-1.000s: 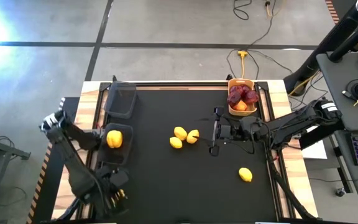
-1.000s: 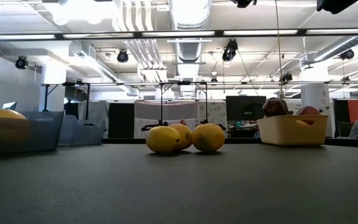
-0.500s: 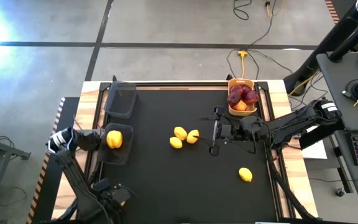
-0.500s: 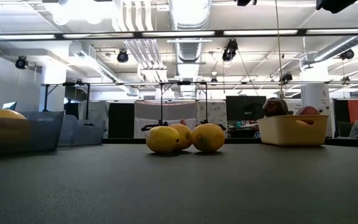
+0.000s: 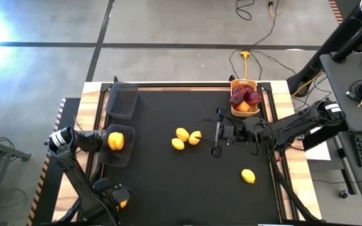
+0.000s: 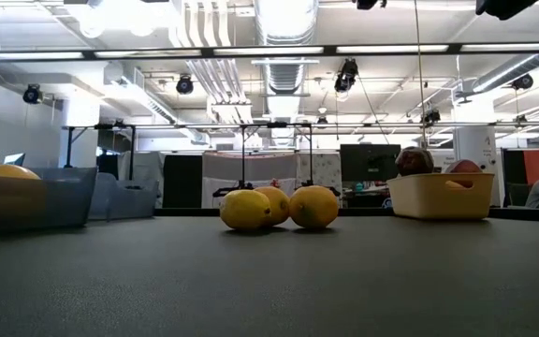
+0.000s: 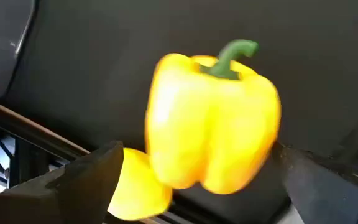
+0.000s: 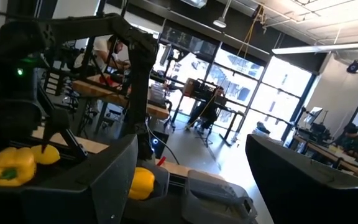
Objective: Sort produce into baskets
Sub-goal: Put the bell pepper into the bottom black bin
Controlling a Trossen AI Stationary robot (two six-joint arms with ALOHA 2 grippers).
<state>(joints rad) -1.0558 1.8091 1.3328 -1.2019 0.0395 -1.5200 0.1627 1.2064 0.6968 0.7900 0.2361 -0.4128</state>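
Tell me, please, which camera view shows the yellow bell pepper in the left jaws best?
The left wrist view: the yellow bell pepper fills it, green stem up, between the left gripper's open jaws. The high view shows only a yellow speck at the table's near left edge. The right wrist view shows it small and far off. The low view misses it.

The high view looks straight down on the whole table; the low view sits at tabletop level, facing the far room — both share three lemons. Left wrist views a yellow pepper close up — right wrist faces leftward across the table.
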